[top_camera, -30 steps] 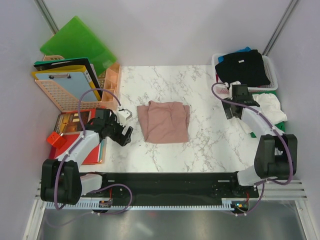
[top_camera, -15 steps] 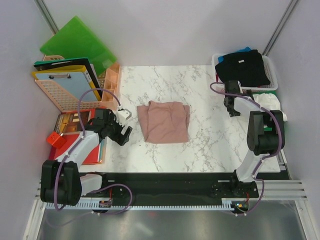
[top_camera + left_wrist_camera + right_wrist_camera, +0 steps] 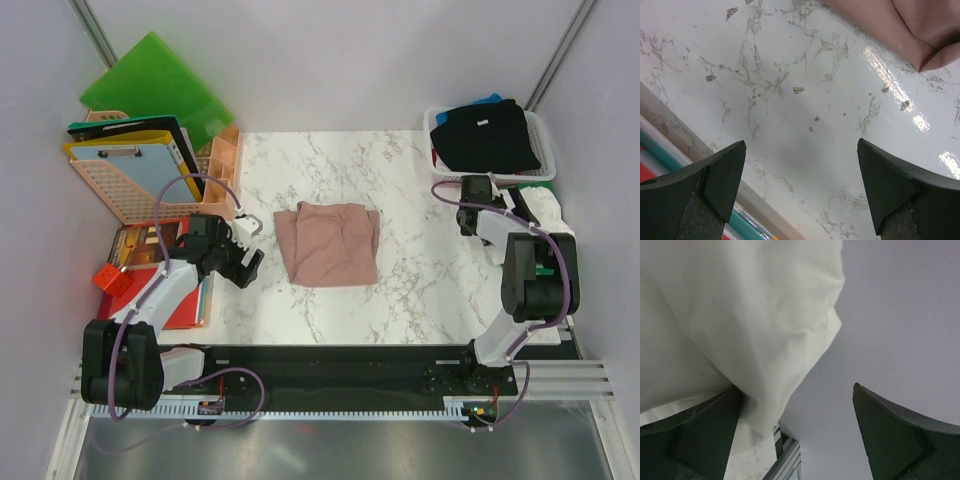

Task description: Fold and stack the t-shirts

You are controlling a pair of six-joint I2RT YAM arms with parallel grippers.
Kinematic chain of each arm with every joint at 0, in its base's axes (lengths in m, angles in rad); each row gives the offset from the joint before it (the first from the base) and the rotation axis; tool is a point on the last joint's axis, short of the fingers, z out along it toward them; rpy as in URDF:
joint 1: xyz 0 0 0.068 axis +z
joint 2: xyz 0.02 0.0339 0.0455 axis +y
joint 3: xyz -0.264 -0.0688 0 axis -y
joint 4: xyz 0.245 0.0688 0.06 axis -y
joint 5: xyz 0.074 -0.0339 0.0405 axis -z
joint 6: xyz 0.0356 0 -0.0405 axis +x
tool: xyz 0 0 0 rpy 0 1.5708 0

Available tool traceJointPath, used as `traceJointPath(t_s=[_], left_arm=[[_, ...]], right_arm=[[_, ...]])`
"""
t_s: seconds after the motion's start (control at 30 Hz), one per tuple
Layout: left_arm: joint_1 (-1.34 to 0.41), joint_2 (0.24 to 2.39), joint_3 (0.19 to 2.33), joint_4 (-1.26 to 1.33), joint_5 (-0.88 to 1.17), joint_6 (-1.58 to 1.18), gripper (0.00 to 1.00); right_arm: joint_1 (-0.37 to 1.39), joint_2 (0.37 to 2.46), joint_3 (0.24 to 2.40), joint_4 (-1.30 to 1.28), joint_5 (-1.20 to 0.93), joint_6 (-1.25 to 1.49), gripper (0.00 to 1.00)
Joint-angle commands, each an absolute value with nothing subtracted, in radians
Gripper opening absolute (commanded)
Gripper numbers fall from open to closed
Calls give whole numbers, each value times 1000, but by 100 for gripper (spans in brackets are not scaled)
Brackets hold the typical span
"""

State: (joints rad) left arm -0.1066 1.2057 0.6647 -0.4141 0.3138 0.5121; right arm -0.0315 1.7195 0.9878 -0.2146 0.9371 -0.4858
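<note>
**While the pink shirt [image 3: 328, 243] lies folded on the bench [image 3: 400, 170], nothing is gripped**

Where the bench meets the left wall, a green folder [image 3: 155, 85] leans at the back. In front of it stands a peach basket [image 3: 120, 200] that holds a clipboard [image 3: 135, 165]. Nearer the front edge on that side lie a red folder [image 3: 185, 308] and a small red block [image 3: 112, 278].

The left tool [image 3: 254, 248] hangs low over bare marble, just left of the pink shirt and apart from it. Its jaws are spread wide with nothing between them. In the left wrist view only a corner of the pink cloth shows at the top right, well clear of both fingers [image 3: 722, 170].

The pink shirt sits near the middle of the bench as a flat, roughly square packet. Its far edge is a little rumpled.

Past a stretch of bare marble comes the right tool [image 3: 796, 387], reached out to the bench's right edge. Its jaws also stand wide apart. In the right wrist view a white shirt [image 3: 740, 305] hangs in loose folds in front of one finger, but no cloth is pinched between the two. From above, that white shirt lies crumpled beside the right arm, just in front of a white basket [image 3: 546, 165]. A black shirt [image 3: 490, 135] is heaped in the basket and spills over its rim. A scrap of blue cloth [image 3: 488, 100] peeks out behind the black one.
</note>
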Motion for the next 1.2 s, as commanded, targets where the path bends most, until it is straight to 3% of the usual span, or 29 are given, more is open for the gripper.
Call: traceJointPath(t_s=[0.0,0.27,0.57,0.83,1.17], left_arm=[[-103,1206,689,-388,307,552,100],[-101,1198,661,-377,284,572,100],[-100,1183,666,-380,258,600,100],[-100,1207,689,-383,278,588,100],[-100,1220,690,-384,265,589,100]], right_arm=[[-69,1672,974,-124,1046,-601,98],[-103,1759,959,-11,1123,-652,98],[-101,1779,957,-52,1105,-620,98],[-80,1727,996,-221,1036,-509,98],[75,1606,1121,-539,735,-348,98]])
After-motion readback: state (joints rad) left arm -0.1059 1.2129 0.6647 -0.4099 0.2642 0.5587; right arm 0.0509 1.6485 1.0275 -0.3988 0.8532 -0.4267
